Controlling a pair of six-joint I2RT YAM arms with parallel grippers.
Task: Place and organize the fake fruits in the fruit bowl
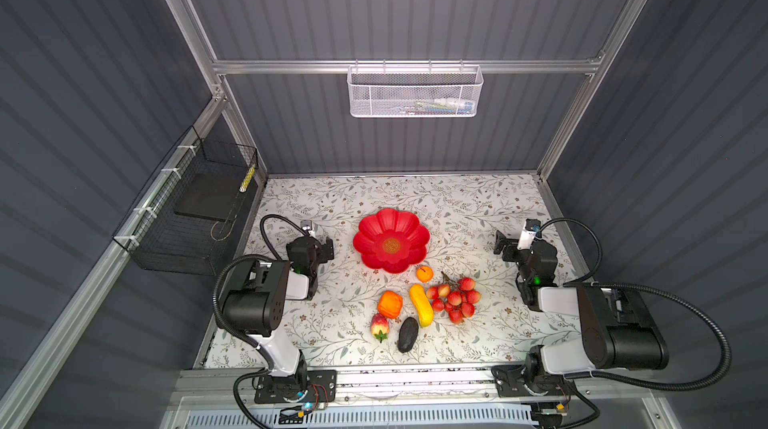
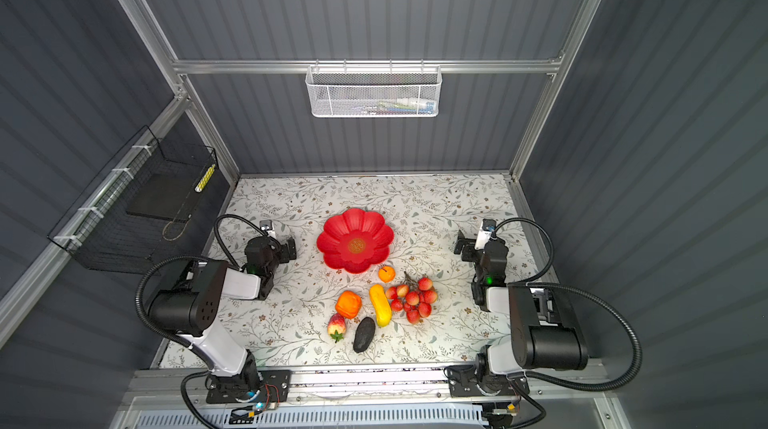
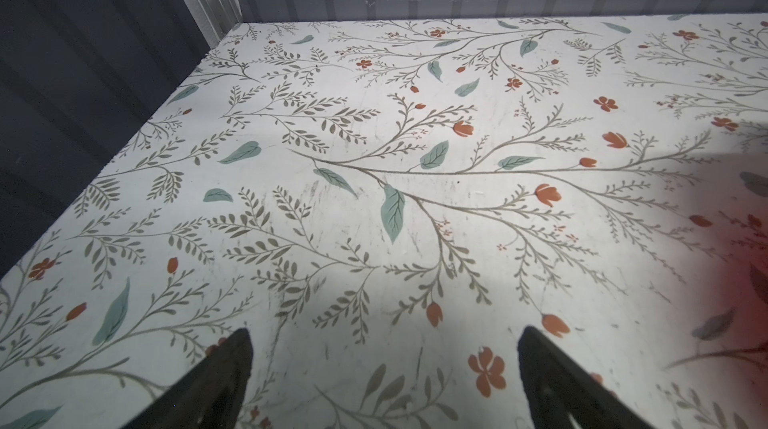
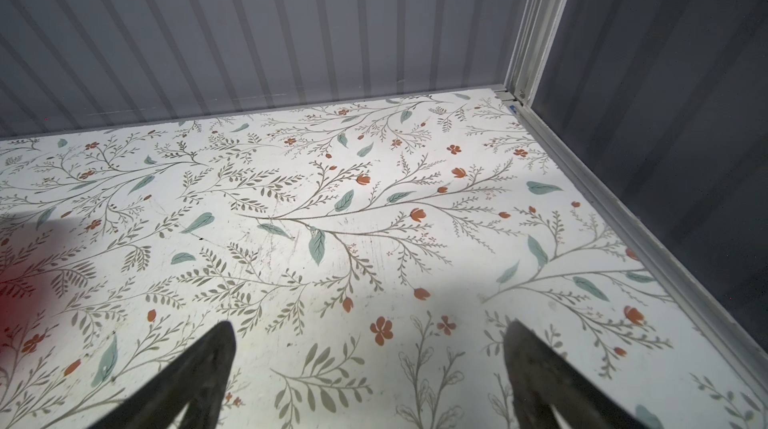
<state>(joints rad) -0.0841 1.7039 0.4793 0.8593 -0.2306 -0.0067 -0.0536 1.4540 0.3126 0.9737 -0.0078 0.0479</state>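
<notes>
A white tabletop (image 1: 457, 206) printed with leafy twigs and small orange flowers fills the floor of a booth walled in grey ribbed panels (image 1: 395, 11). The glossy red flower-shaped fruit bowl (image 1: 374, 227) sits mid-table. Just outside it, towards the arms' bases, lie the round orange (image 1: 424, 274), blocky orange-red fruit (image 1: 390, 304), long yellow fruit (image 1: 421, 305), red strawberry (image 1: 380, 326), dark oval avocado (image 1: 408, 334) and red berry bunch (image 1: 457, 300). The left gripper (image 3: 385, 330) and right gripper (image 4: 370, 323) hang spread wide, holding nothing, flanking the bowl.

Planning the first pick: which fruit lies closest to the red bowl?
The round orange, right beside the fruit bowl; every other fruit lies farther from it.
</notes>
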